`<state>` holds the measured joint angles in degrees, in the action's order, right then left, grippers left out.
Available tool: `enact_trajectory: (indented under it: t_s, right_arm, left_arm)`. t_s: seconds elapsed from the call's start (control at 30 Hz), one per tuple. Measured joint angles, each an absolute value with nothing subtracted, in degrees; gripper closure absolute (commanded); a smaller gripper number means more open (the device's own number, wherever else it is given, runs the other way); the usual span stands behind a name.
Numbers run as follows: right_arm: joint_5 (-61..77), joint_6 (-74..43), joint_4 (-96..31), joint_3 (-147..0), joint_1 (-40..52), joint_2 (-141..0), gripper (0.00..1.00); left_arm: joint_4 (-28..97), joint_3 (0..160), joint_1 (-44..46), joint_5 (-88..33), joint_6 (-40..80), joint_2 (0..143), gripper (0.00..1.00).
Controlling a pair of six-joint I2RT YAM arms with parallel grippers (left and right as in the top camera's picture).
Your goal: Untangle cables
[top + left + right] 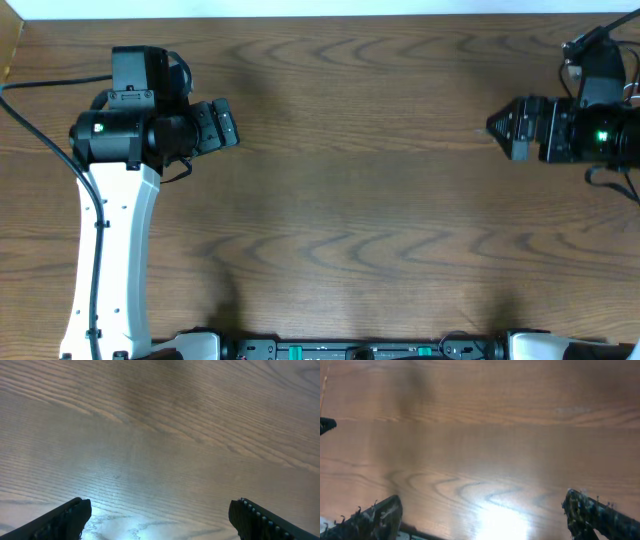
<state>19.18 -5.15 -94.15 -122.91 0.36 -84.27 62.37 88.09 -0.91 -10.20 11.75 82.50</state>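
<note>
Black cables show in the overhead view; only bare wooden table (360, 200) lies between the arms. My left gripper (225, 125) hovers at the left of the table, pointing right. In its wrist view the left gripper (160, 510) stands wide open over bare wood, one dark finger (67, 519) on each side. At the far right my right gripper (498, 128) points left. The right gripper (482, 510) is open too, nothing between its fingers (582, 510).
A thick black arm wire (40, 130) loops at the table's left edge. The table's far edge (300, 16) runs along the top. The arm bases and a rail (330, 350) sit at the near edge. A dark tip (326, 425) shows at the left of the right wrist view.
</note>
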Motion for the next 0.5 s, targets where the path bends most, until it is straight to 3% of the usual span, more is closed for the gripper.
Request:
enact_trajectory:
  t_s: [0.17, 0.5]
  right_arm:
    - [13.8, -5.5, -78.8, -114.1, 3.6, -80.0, 0.01]
    - [3.4, -5.7, -40.4, -73.2, 6.6, -52.0, 0.01]
  left_arm:
    - [62.4, 88.1, -0.9, -10.2, 11.7, 82.5, 0.07]
    - [62.4, 88.1, -0.9, -10.2, 11.7, 82.5, 0.06]
